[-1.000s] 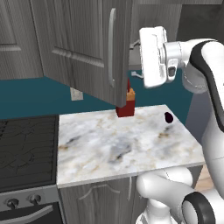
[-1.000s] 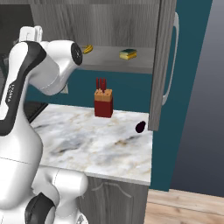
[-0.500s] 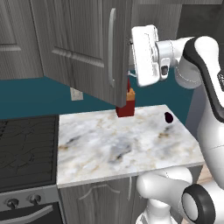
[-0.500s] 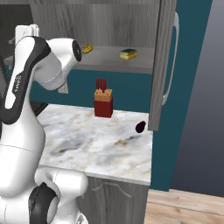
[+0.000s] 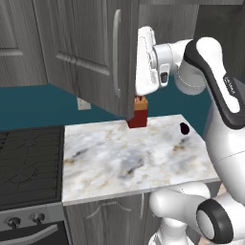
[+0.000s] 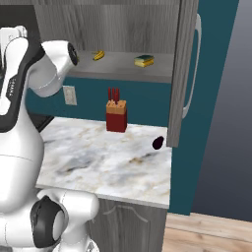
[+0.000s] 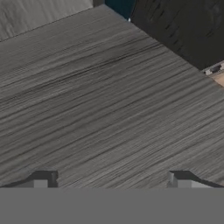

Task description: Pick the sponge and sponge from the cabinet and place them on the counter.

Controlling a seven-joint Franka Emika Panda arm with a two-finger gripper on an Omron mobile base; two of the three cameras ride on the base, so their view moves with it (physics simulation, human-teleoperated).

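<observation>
Glossy white arm (image 5: 215, 72) of rounded, bulbous link shells; dark grey bands and round caps at joints. Boxy white hand housing (image 5: 146, 62) with small dark recesses on side face. Faint grey lettering along forearm shell. Smooth white rounded base (image 6: 64, 211) with large dark grey disc cap. Two small dark grey square fingertips (image 7: 41, 179).

Sponge (image 6: 144, 60) right of banana (image 6: 99, 55) on cabinet shelf (image 6: 123, 69); knife block (image 6: 117, 116) on desk (image 6: 108, 162) below.
</observation>
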